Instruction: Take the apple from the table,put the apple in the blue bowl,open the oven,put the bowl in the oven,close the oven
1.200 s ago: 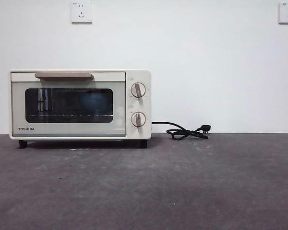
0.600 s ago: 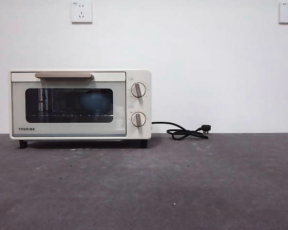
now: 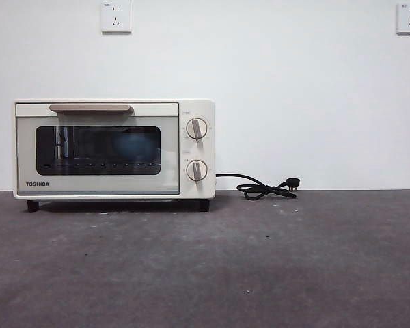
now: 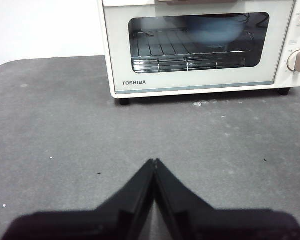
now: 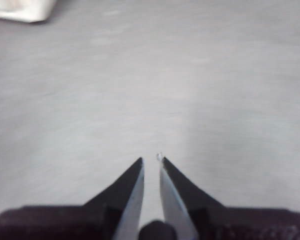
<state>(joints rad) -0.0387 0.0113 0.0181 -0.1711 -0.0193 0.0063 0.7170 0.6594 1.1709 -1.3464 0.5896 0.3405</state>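
The cream oven (image 3: 114, 149) stands at the back left of the table (image 3: 260, 260) with its door closed and the tan handle (image 3: 90, 107) up. Behind the dark glass the blue bowl (image 3: 133, 145) shows dimly on the rack. The apple is hidden. In the left wrist view my left gripper (image 4: 154, 161) is shut and empty above the table, well back from the oven (image 4: 200, 82) and facing the bowl (image 4: 215, 30) inside it. My right gripper (image 5: 151, 160) hangs over bare table, its jaws nearly together with nothing between them. Neither arm shows in the front view.
A black cord with its plug (image 3: 266, 188) lies coiled on the table right of the oven. Two round knobs (image 3: 197, 128) sit on the oven's right panel. A white wall with two sockets (image 3: 116, 17) closes the back. One oven corner (image 5: 20, 10) shows in the right wrist view.
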